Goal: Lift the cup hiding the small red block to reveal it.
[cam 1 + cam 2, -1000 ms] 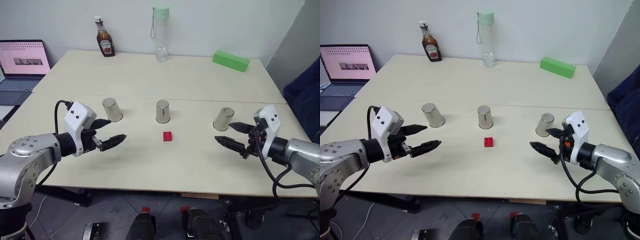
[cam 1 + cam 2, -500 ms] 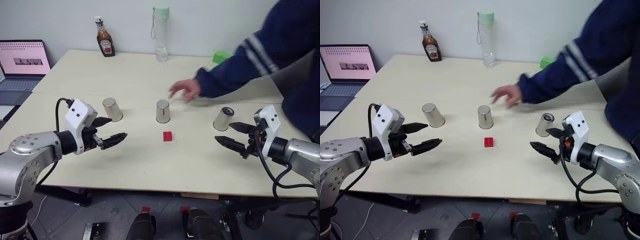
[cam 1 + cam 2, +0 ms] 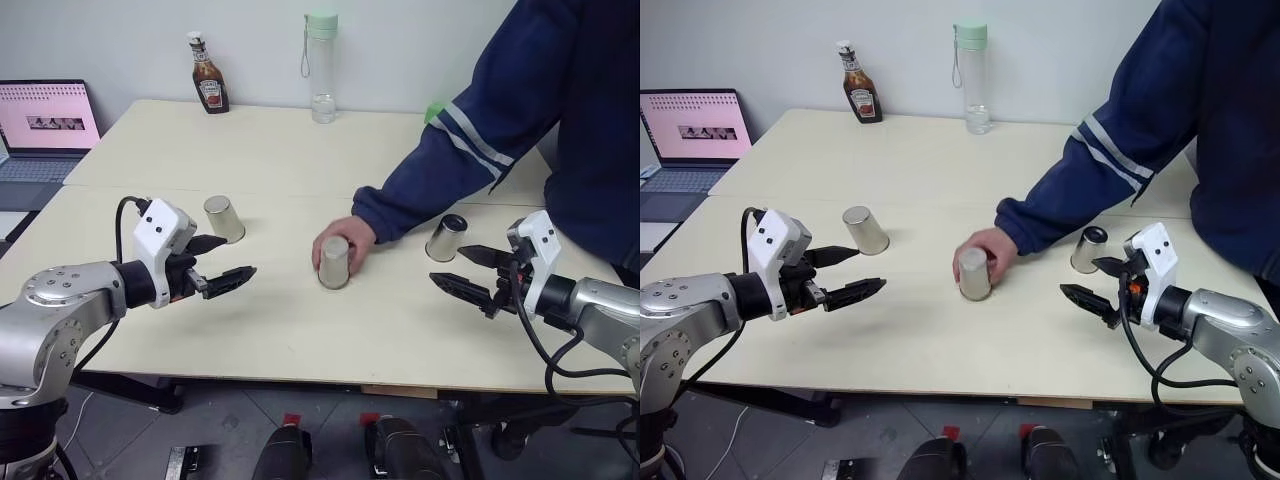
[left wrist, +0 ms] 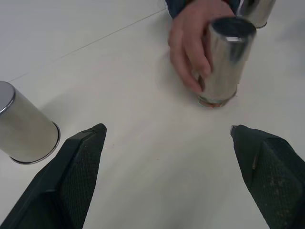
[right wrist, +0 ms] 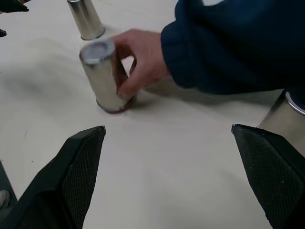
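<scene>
On the cream table (image 3: 300, 350), the middle cup (image 3: 334, 262) now covers the small red block near the front edge, a person's hand (image 3: 342, 240) gripping it. Left gripper (image 3: 226, 262) and right gripper (image 3: 462, 270) hover wide, empty.

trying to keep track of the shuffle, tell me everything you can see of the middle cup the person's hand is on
The middle cup is a small tapered tumbler of brushed, silvery metal, with no handle or markings. It stands upside down on the pale table, closed base up and wider rim down. A person's hand grips it from behind, fingers wrapped round its side. In the left wrist view a sliver of red shows at its bottom rim. It stands between the two other steel cups, nearer the table's front edge than they are. Neither gripper touches it.
</scene>
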Motion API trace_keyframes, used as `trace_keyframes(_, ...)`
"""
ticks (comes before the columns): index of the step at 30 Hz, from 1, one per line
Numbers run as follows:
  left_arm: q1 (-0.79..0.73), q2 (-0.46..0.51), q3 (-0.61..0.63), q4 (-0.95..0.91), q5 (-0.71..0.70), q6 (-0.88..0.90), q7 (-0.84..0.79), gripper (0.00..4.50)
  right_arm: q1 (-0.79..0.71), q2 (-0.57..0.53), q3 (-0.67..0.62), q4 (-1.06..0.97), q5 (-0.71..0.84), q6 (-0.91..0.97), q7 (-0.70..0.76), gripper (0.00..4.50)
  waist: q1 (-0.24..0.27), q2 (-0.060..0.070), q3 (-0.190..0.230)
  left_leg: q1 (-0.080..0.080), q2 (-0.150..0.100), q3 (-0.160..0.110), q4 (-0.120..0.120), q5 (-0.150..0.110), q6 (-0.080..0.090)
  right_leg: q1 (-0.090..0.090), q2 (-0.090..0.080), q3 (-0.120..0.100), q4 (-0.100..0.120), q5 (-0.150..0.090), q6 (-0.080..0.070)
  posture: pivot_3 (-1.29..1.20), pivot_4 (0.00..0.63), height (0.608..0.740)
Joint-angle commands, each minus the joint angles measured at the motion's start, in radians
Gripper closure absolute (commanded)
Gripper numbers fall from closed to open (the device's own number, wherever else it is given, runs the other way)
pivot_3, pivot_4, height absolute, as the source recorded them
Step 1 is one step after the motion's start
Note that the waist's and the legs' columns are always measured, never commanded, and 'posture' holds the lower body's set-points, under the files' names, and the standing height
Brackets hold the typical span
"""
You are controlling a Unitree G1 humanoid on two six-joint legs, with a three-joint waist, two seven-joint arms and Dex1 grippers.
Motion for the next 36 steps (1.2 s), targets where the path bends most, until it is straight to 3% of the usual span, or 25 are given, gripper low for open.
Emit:
trace_keyframes(1, -0.017, 0.016, 0.01, -0.01, 0.003, -0.018, -0.006, 0.07, -0.012, -0.007, -0.024, -0.014, 0.006, -0.009, -0.003, 0.0, 0.0, 0.0, 0.0, 0.0, 0.0, 0.0, 0.0, 0.0, 0.0, 0.0, 0.0, 0.0, 0.0, 0.0, 0.0, 0.0, 0.15, 0.74)
trace_keyframes(36, -0.024, 0.022, 0.001, -0.009, 0.01, -0.027, -0.017, 0.07, -0.023, 0.004, -0.014, -0.018, 0.012, -0.007, -0.01, 0.0, 0.0, 0.0, 0.0, 0.0, 0.0, 0.0, 0.0, 0.0, 0.0, 0.0, 0.0, 0.0, 0.0, 0.0, 0.0, 0.0, 0.15, 0.74)
